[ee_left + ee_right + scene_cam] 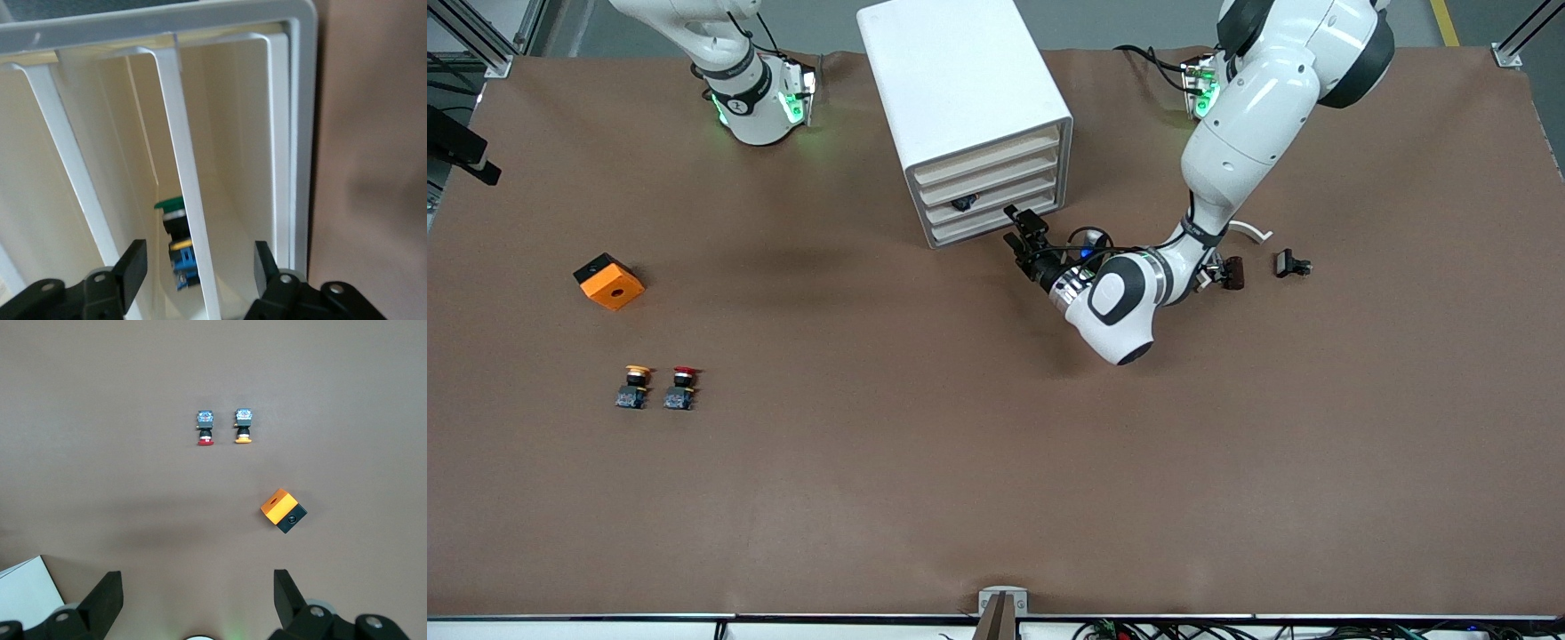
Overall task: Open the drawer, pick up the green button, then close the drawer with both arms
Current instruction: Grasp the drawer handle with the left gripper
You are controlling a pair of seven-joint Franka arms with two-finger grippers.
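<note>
The white cabinet (960, 80) stands at the middle of the table near the robots' bases, its four drawer fronts in line with one another. The button (963, 203) shows as a dark shape in the drawer (1005, 199) third from the top. In the left wrist view its green cap (171, 205) sits just past a cream front strip (190, 200). My left gripper (1017, 226) (197, 267) is right in front of the drawers, open, with that strip between its fingers and touching neither. My right gripper (197, 583) waits open, high over the right arm's end of the table.
A yellow-capped button (636, 387) (243, 425), a red-capped button (682, 388) (205, 427) and an orange block (609, 281) (283, 510) lie toward the right arm's end. Small black parts (1291, 264) (1233, 271) and a white curved piece (1249, 231) lie beside the left arm.
</note>
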